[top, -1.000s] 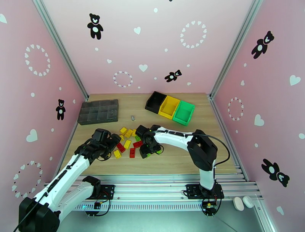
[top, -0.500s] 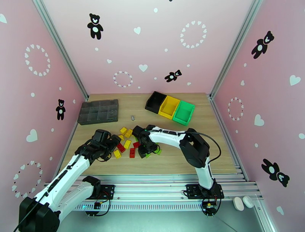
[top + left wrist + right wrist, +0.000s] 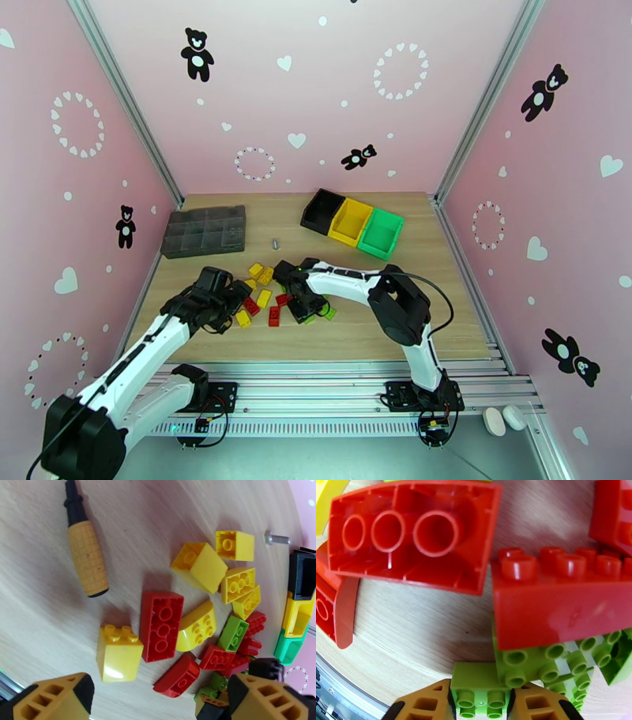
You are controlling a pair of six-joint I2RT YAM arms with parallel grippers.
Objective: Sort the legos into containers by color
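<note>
Green lego (image 3: 481, 695) pinched between right fingers (image 3: 428, 704) | left fingers (image 3: 55, 698) spread wide over legos (image 3: 162, 626)

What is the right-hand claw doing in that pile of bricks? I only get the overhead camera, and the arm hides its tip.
Observer: Its wrist camera shows the right gripper closed on a small green lego, one finger on each side.
Operator: Is anything tucked under the left arm?
Observer: Yes. The left wrist camera shows an orange-handled screwdriver lying on the table, apart from the legos.
Operator: Is the left claw holding a brick?
Observer: No. The left gripper is open and empty, with a yellow lego lying on the wood just ahead of it.
</note>
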